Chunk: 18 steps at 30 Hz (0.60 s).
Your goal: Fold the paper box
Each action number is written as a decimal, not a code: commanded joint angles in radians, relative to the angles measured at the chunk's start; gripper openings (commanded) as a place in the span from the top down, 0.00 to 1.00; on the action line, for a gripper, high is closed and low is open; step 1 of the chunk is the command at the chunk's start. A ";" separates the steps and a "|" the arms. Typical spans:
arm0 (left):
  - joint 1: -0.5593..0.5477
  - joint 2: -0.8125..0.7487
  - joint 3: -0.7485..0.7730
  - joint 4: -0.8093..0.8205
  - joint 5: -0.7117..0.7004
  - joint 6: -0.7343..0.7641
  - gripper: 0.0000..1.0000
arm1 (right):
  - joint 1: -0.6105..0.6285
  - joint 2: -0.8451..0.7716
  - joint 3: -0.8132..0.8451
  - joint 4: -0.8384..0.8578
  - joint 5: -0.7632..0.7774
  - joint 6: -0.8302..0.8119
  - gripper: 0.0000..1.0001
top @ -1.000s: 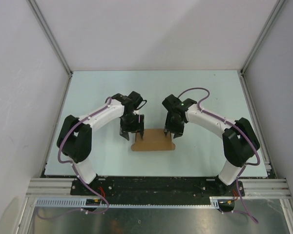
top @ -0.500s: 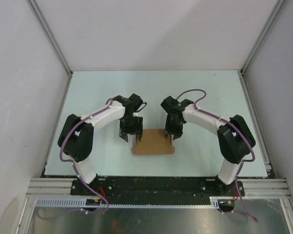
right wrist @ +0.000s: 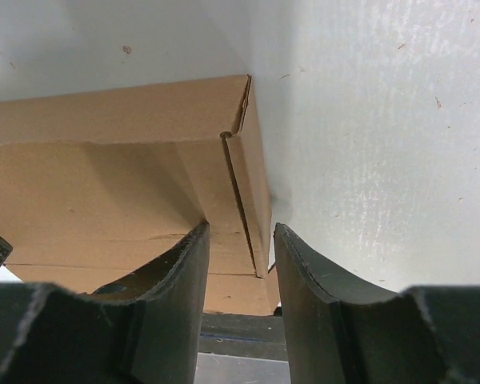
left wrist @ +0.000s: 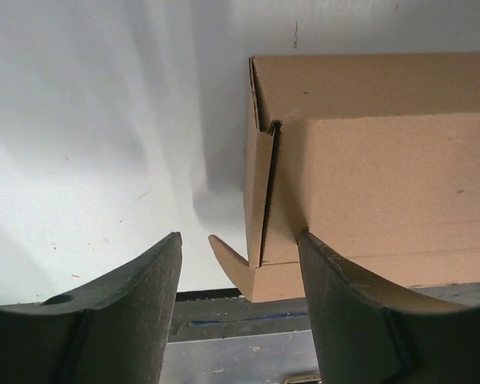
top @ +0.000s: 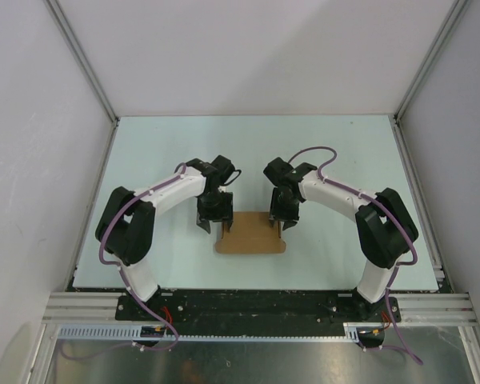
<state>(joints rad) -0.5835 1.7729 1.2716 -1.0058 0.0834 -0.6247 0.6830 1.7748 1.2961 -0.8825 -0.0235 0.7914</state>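
Brown paper box [left wrist: 384, 176] cut off; grip uncertain.

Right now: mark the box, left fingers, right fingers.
box [top: 252, 234], top view, top panel.
left fingers [left wrist: 120, 312], left wrist view, finger beside the box.
right fingers [right wrist: 328, 320], right wrist view, finger beside the box.

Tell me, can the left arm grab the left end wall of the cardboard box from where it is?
Probably yes. The left gripper has its jaws open on either side of the left end wall of the paper box, with nothing else between them.
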 commanded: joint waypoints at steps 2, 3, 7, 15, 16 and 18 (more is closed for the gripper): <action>-0.004 -0.009 -0.021 0.076 -0.042 -0.038 0.35 | 0.000 0.015 -0.003 0.054 -0.023 -0.020 0.56; -0.007 -0.009 -0.021 0.084 -0.037 -0.041 0.36 | 0.000 0.015 -0.001 0.063 -0.032 -0.021 0.55; -0.013 0.000 -0.018 0.131 -0.007 -0.055 0.37 | 0.000 0.014 -0.001 0.114 -0.049 -0.023 0.55; -0.012 0.049 -0.002 0.213 0.038 -0.086 0.38 | -0.008 0.034 -0.003 0.188 -0.075 -0.038 0.55; -0.013 0.056 0.000 0.217 0.041 -0.092 0.38 | -0.011 0.038 -0.003 0.195 -0.078 -0.041 0.55; -0.012 0.062 0.014 0.229 0.041 -0.095 0.38 | -0.017 0.049 -0.003 0.204 -0.079 -0.050 0.55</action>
<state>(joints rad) -0.5869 1.7908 1.2644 -0.9024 0.1272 -0.6647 0.6697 1.7866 1.2903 -0.7998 -0.0582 0.7494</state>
